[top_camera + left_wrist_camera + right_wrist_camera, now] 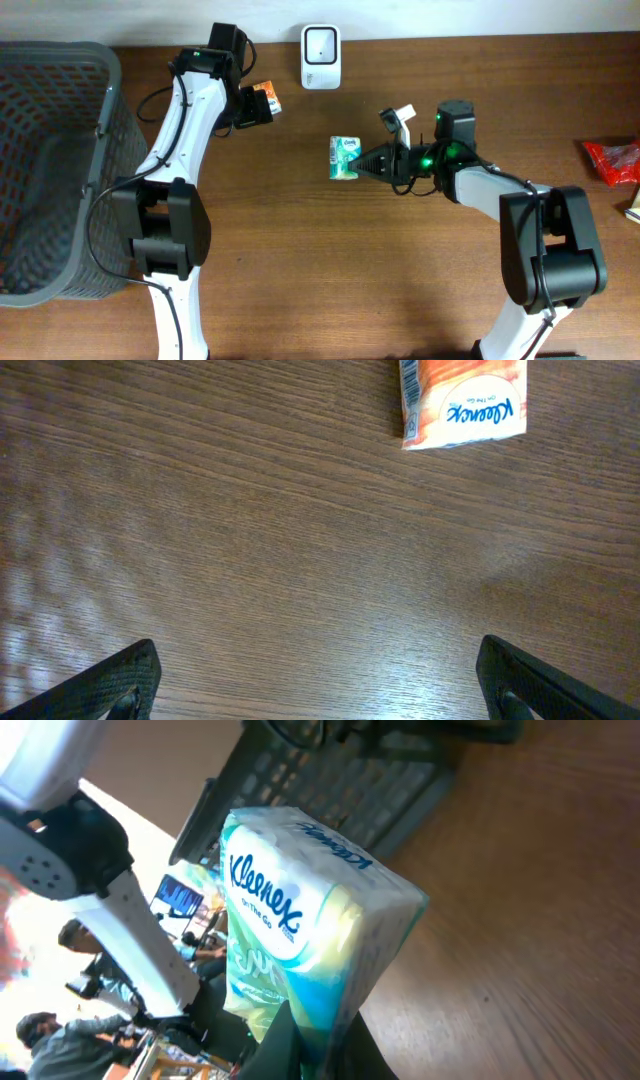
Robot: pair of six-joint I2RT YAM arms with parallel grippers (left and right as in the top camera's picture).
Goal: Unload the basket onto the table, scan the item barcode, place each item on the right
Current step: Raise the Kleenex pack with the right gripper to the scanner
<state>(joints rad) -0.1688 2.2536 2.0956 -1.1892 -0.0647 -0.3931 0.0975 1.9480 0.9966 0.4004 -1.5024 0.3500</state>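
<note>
My right gripper [366, 160] is shut on a green and white Kleenex tissue pack [345, 158] at the middle of the table. In the right wrist view the pack [300, 920] stands tilted, and the gripper [320, 1045] pinches its lower edge. A white barcode scanner [320, 44] stands at the table's back edge, apart from the pack. My left gripper [252, 106] hangs open at the back left, beside an orange Kleenex pack [269, 98]. In the left wrist view that pack [462, 400] lies ahead of the wide-apart fingers [125, 678], untouched. A barcode shows on the orange pack's side.
A dark mesh basket [40, 170] fills the left side of the table. A red packet [612, 162] lies at the far right edge. Bare wooden tabletop [330, 270] lies in front of both arms.
</note>
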